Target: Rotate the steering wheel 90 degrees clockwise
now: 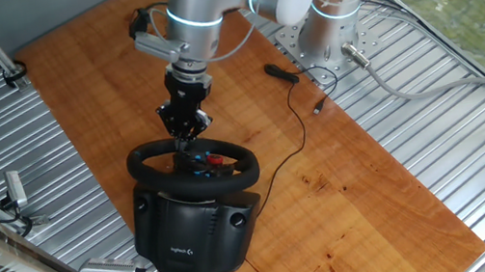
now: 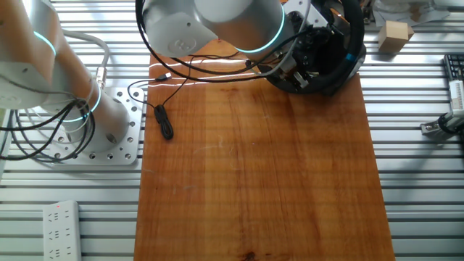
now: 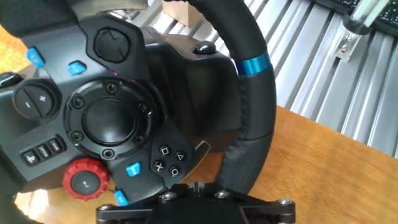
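Note:
The steering wheel (image 1: 240, 168) has a black rim and stands on its boxy black base (image 1: 194, 231) at the near edge of the wooden table. In the hand view its rim (image 3: 256, 112) runs down the right side with the blue strip (image 3: 255, 64) at the upper right. The hub with its red knob (image 3: 84, 180) and blue buttons fills the left. My gripper (image 1: 187, 137) is at the far side of the rim. In the hand view the gripper (image 3: 205, 186) sits at the bottom edge, shut on the rim where it ends; the fingertips are hidden. The other fixed view shows the wheel (image 2: 353, 43) partly behind my arm.
A black cable and plug (image 1: 281, 73) lie on the wooden table (image 1: 367, 184) near the arm's mount plate (image 1: 321, 45). Ribbed metal surfaces surround the table. A wooden block (image 2: 395, 35) sits beyond the wheel. A white power strip (image 2: 61, 225) lies at the lower left.

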You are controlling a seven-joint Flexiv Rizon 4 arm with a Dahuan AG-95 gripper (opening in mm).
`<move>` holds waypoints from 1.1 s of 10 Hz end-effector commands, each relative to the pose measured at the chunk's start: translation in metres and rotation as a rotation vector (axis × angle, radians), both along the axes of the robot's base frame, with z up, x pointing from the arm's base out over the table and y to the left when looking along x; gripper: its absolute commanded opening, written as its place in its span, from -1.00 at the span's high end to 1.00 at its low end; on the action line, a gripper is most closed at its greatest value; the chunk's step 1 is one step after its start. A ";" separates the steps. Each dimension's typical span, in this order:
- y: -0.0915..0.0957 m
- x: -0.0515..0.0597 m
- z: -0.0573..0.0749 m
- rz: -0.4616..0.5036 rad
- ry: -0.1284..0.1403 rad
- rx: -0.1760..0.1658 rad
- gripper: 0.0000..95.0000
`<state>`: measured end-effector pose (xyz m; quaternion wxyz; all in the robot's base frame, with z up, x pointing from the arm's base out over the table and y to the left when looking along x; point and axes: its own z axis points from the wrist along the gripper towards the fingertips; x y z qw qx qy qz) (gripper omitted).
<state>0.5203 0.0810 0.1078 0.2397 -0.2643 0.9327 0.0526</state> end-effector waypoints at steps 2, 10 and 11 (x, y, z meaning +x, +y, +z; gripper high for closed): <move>0.014 -0.007 0.002 0.037 0.026 0.072 1.00; 0.015 -0.014 -0.006 0.048 0.025 0.046 1.00; 0.016 -0.014 -0.006 0.044 0.028 0.045 1.00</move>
